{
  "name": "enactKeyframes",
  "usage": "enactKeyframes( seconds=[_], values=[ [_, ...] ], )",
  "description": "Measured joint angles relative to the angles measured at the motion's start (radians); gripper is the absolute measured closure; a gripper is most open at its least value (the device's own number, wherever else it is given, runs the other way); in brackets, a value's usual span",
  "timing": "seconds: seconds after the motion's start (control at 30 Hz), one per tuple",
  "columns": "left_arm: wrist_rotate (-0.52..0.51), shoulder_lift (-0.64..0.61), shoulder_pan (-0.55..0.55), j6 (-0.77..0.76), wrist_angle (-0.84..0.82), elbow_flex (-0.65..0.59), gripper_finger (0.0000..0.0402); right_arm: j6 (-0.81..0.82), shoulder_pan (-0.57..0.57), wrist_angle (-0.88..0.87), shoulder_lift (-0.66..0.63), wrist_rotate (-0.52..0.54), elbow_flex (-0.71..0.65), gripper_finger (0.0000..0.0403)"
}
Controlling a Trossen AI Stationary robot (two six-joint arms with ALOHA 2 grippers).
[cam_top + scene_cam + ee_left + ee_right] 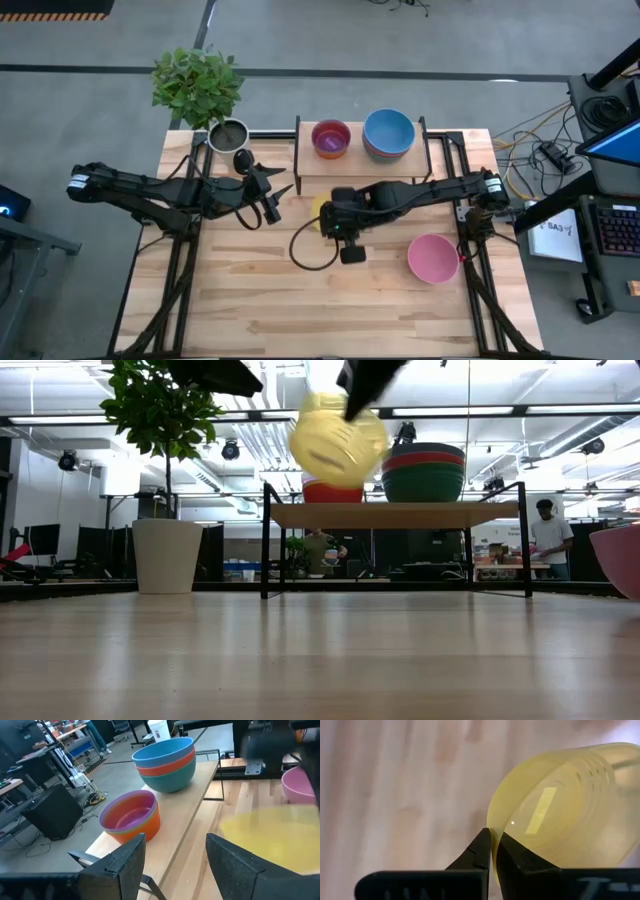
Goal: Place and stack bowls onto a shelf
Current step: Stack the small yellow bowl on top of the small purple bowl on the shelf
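Note:
My right gripper (324, 216) is shut on a yellow bowl (318, 212), held high in front of the shelf (360, 165); the bowl shows tilted in the low view (338, 438). On the shelf stand a purple bowl nested in an orange one (131, 815) and a blue-red-green stack (165, 762). A pink bowl (433, 258) rests on its base on the table at the right. My left gripper (280, 200) is open and empty, left of the yellow bowl, near the shelf's left end. The green bowl is the lowest of its stack. My right gripper pinches the yellow bowl's rim (491, 834), one finger inside the bowl and one outside. The fingers come from above, slanting down (362, 382). The bowl hangs tilted below them, lifted clear of the table, about level with the shelf's top.
A grey plant pot (227, 134) with a leafy plant (197, 82) stands at the table's far left, beside the shelf. A black cable (305, 250) loops under the right arm. Bare tabletop (250, 300) lies toward the near edge. People show in the room behind (548, 538).

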Motion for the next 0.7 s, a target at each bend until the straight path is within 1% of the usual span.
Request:
enactKeyframes(
  seconds=[0.2, 0.27, 0.5, 0.6, 0.7],
  values=[
    [0.000, -0.010, 0.000, -0.009, -0.013, 0.000, 0.0210, -0.256, -0.024, -0.004, -0.001, 0.269, 0.131, 0.0394],
    [0.000, -0.012, -0.001, -0.010, -0.017, 0.000, 0.0210, -0.314, -0.054, -0.004, -0.001, 0.319, 0.156, 0.0394],
    [0.000, -0.023, -0.001, -0.021, -0.037, -0.002, 0.0210, -0.395, -0.208, -0.006, -0.001, 0.326, 0.188, 0.0394],
    [0.000, -0.032, -0.001, -0.031, -0.048, -0.002, 0.0210, -0.443, -0.267, -0.003, -0.001, 0.267, 0.191, 0.0394],
    [0.000, -0.041, -0.001, -0.039, -0.053, -0.007, 0.0210, -0.462, -0.314, 0.000, 0.002, 0.239, 0.191, 0.0394]
  ],
)
